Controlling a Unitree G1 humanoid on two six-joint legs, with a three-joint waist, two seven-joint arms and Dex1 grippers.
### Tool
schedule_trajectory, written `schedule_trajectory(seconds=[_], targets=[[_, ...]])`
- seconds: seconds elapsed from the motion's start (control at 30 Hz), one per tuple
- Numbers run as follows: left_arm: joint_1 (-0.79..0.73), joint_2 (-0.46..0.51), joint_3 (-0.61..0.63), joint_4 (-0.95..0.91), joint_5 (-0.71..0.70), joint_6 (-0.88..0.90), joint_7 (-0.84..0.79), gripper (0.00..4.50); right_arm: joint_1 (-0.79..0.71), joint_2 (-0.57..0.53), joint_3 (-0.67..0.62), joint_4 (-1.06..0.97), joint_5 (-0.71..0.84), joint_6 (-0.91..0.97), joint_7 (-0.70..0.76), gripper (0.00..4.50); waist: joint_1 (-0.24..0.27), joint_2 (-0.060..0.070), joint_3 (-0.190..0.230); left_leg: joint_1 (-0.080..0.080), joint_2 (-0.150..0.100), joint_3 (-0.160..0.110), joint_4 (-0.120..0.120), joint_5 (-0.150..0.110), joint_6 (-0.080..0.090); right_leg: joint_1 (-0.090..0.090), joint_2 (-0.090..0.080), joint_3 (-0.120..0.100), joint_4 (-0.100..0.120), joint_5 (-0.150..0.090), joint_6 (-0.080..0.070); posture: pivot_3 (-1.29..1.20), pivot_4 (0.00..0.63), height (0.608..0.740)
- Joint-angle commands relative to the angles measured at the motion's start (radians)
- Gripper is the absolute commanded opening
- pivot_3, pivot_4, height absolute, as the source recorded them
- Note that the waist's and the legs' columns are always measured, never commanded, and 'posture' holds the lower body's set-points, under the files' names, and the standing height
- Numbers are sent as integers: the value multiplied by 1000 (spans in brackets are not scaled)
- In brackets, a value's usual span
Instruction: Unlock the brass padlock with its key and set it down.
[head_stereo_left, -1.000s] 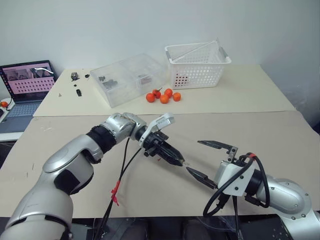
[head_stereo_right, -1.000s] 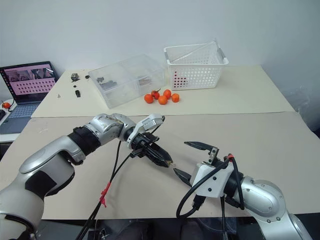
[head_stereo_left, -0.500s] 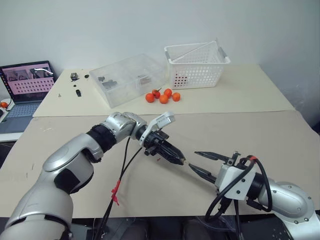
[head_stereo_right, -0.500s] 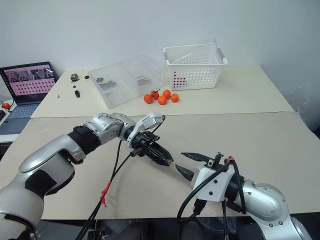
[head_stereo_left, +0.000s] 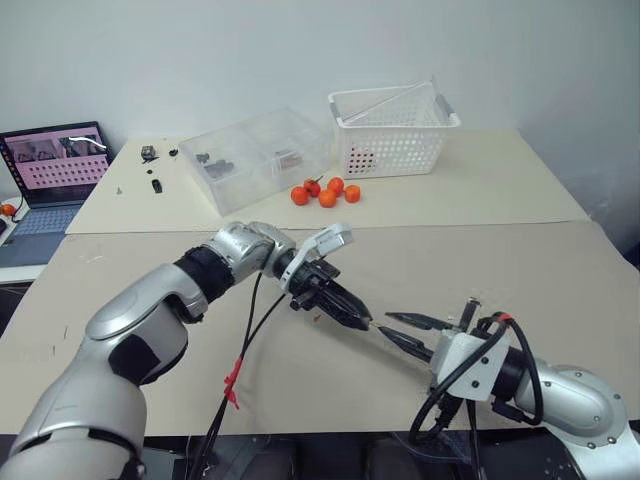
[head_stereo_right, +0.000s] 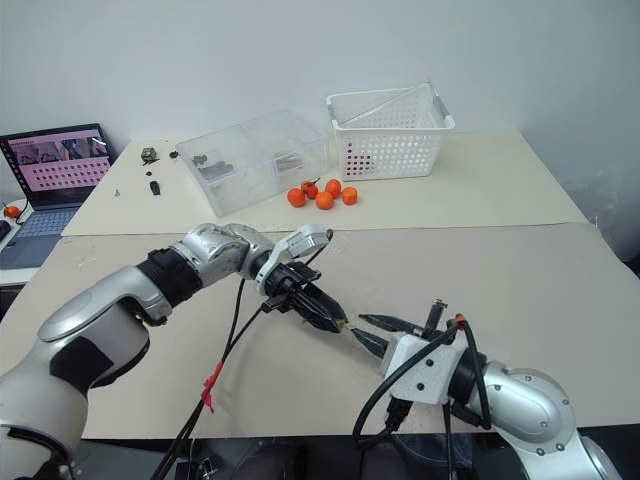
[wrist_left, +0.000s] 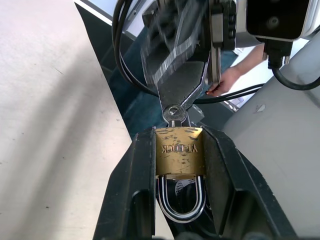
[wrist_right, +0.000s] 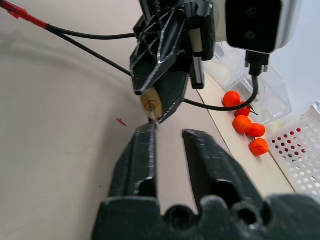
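Observation:
The brass padlock (wrist_left: 179, 150) is clamped between the black fingers of my left gripper (wrist_left: 179, 134), shackle toward the wrist. It hangs well above the middle of the table (head_stereo_left: 520, 260). A small silver key (wrist_left: 174, 112) sticks out of its keyhole end. My right gripper (head_stereo_left: 388, 327) faces it from the right. Its fingers have closed to a narrow gap, tips at the key's head. In the right wrist view the padlock's end (wrist_right: 150, 106) and the key (wrist_right: 155, 121) sit just past one fingertip (wrist_right: 146, 135).
At the back of the table lie several small orange fruits (head_stereo_left: 327, 192), between a clear plastic box (head_stereo_left: 255, 158) and a white basket (head_stereo_left: 393, 130). A laptop (head_stereo_left: 58, 160) stands at the far left. A black cable (head_stereo_left: 245, 345) hangs from my left arm.
My right gripper's fingers went from wide open to a narrow gap at the key. The left gripper with the padlock stayed where it was.

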Motion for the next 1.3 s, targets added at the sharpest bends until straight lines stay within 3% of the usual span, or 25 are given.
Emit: schedule_trajectory(seconds=[0.03,0.47,0.7,0.9,1.13,1.3], targets=[[-19,-4,-5,-16,-19,-6,-11,833,-9,12,-27,-44,2,3,-14,39,0,0,0,0,0,0,0,0,0,0,0,0,0,0,0,0,150,740],[-19,-12,-10,-5,-14,-23,-11,833,-16,22,-37,-52,37,43,-9,39,0,0,0,0,0,0,0,0,0,0,0,0,0,0,0,0,150,740],[-25,-10,-47,-30,26,-72,-11,833,-52,72,-98,-86,338,344,-15,39,0,0,0,0,1,0,0,0,0,0,-1,1,0,4,-6,0,150,740],[-19,24,-120,-90,46,-145,-11,833,-101,79,-136,-106,479,486,-59,39,1,0,0,0,2,0,-1,0,0,0,-1,1,0,4,-7,0,150,740],[-25,18,-117,-61,31,-141,-11,833,-62,-58,-66,-97,306,394,-32,39,1,0,0,0,0,0,0,0,0,0,-2,1,0,0,0,0,150,740],[-28,23,-115,-59,12,-128,-11,833,4,-158,-51,-34,124,169,16,39,1,-1,0,0,-1,0,0,-1,2,0,-1,1,0,-2,3,0,150,740]])
